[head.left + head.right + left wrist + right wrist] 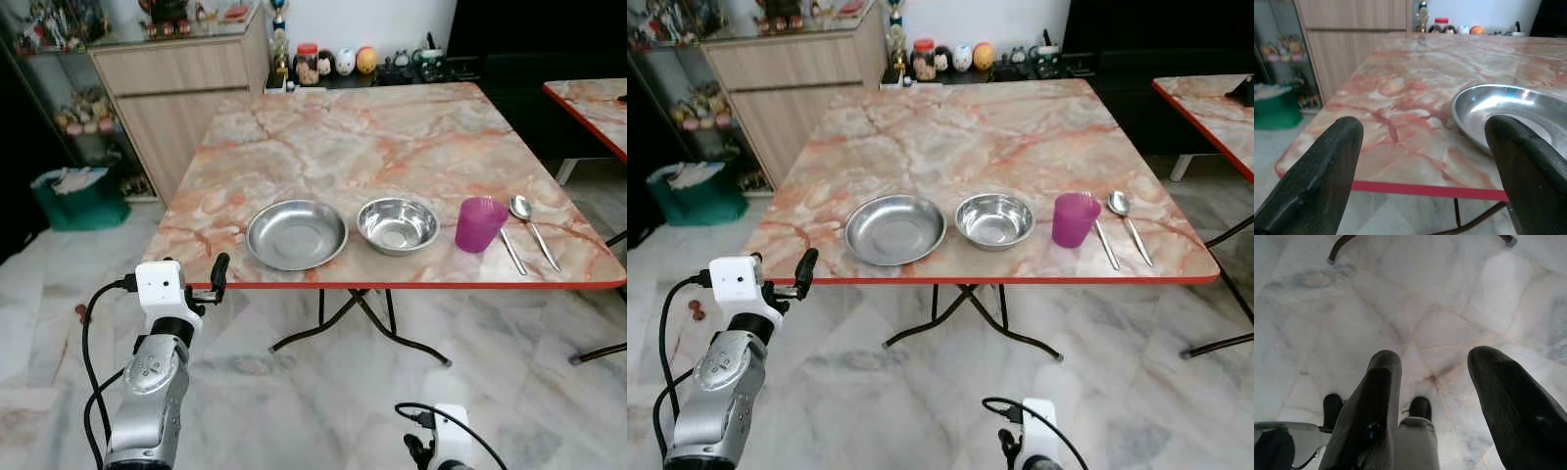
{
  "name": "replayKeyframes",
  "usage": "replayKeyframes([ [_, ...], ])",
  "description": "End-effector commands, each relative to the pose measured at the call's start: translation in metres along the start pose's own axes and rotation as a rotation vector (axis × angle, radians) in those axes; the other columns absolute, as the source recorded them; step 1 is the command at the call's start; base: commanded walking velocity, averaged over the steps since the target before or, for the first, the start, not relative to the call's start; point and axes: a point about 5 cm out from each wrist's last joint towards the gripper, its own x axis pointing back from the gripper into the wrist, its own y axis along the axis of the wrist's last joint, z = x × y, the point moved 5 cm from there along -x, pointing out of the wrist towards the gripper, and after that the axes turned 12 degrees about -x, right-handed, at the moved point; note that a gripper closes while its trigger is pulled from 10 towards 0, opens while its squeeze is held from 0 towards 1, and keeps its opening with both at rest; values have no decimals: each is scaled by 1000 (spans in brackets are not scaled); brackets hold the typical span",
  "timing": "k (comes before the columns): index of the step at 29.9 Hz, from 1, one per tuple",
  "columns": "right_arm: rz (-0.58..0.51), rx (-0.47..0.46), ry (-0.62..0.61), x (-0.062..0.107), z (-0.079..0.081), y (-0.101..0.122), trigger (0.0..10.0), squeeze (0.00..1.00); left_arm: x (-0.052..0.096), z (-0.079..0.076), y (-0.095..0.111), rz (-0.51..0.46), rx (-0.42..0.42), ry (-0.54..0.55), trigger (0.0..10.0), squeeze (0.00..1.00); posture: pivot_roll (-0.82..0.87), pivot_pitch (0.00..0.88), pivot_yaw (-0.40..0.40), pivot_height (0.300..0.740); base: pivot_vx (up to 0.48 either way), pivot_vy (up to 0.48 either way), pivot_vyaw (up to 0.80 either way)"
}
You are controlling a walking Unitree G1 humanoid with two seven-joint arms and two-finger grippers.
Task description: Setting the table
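Observation:
On the marble table [372, 157] near its front edge lie a shallow steel plate [296, 234], a steel bowl [397, 225], a purple cup [479, 224] and a fork and a spoon [529, 230] side by side. My left gripper [217, 278] is raised just in front of the table's front left edge, level with the top. In the left wrist view its fingers [1327, 171] stand open and empty, with the plate [1513, 115] just beyond them. My right arm [446, 446] hangs low; its gripper [1440, 401] is open and points down at the floor.
A wooden cabinet [176, 88] stands behind the table's left corner, with a green bin [80, 196] beside it. Jars and figurines [338, 61] line the back wall. A second marble table [593, 108] stands at the right. The table's black legs [353, 323] cross underneath.

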Motion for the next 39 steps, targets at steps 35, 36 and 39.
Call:
replayKeyframes([
  [35,2,19,20,-2,8,2,10000,0,-4,3,-1,58,63,-63,10000,0,-22,0,33,740,168,0,0],
  [36,2,19,20,-2,8,2,10000,0,-6,6,-2,71,83,-51,10000,0,-22,0,33,740,0,0,0],
  [39,3,20,20,-2,9,2,10000,0,-11,13,-1,98,185,-30,10000,0,-23,0,34,740,0,0,0],
])
